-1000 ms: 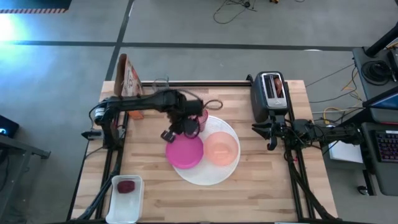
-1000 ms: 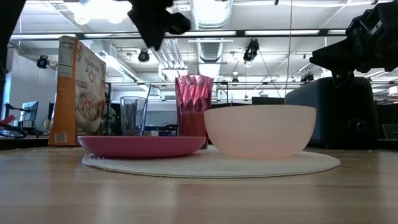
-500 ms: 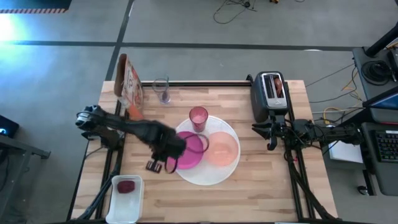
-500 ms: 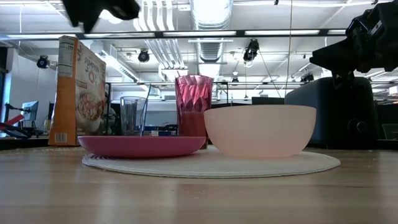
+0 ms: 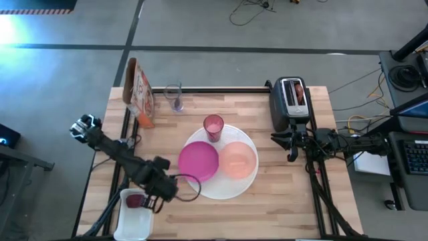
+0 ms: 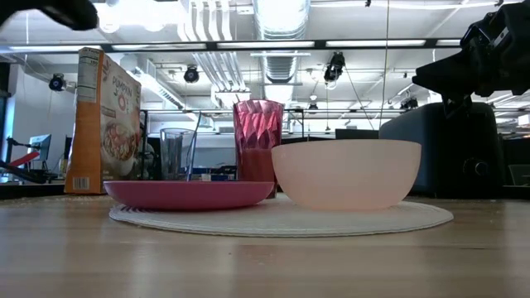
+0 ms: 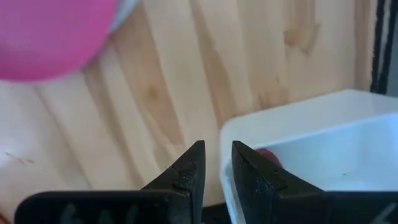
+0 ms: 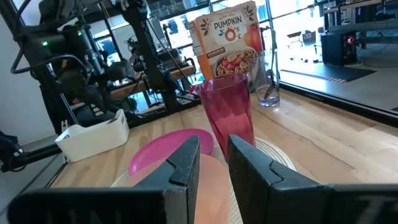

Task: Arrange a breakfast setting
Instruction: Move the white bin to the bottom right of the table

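left gripper (image 7: 214,163): over the white bin's (image 5: 134,215) rim at the table's near-left corner, fingers nearly together, nothing held
fruit (image 5: 136,200): in bin, just beyond and below the fingertips
nearer arm: left
right gripper (image 8: 211,155): parked by toaster (image 5: 291,100), narrow gap, empty

Magenta plate (image 6: 189,194), pink bowl (image 6: 346,174) on white plate (image 6: 281,219).

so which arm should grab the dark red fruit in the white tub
Left. Its hand hovers at the white rectangular tub holding the dark red round fruit; the right hand waits by the black toaster, across the table.
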You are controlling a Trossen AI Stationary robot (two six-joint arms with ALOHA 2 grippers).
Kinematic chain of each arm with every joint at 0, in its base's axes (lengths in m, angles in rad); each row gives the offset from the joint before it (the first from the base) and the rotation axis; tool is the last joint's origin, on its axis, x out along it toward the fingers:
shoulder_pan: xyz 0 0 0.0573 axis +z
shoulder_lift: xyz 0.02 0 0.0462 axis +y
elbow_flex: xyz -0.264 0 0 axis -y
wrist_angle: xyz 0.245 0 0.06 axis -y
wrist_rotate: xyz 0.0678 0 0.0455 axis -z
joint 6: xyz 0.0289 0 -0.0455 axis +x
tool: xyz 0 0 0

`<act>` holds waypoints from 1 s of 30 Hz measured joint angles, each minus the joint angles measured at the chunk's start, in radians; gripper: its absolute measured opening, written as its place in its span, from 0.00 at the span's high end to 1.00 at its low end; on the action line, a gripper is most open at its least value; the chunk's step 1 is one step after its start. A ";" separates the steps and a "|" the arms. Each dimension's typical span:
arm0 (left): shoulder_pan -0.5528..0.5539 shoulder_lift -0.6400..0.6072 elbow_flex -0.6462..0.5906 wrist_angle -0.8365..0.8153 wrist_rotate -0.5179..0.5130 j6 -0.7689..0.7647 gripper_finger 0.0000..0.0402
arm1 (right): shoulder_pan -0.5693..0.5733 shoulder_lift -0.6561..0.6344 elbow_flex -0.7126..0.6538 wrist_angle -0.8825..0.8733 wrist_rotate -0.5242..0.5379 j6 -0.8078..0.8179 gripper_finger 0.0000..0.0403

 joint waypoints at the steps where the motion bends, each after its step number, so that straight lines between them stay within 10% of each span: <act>1: -0.019 -0.004 -0.010 0.007 0.001 -0.020 0.85 | 0.000 0.000 0.000 0.000 0.000 0.000 0.82; 30: -0.193 -0.017 -0.240 0.145 -0.133 -0.053 0.67 | 0.000 0.000 0.000 0.000 0.000 0.000 0.82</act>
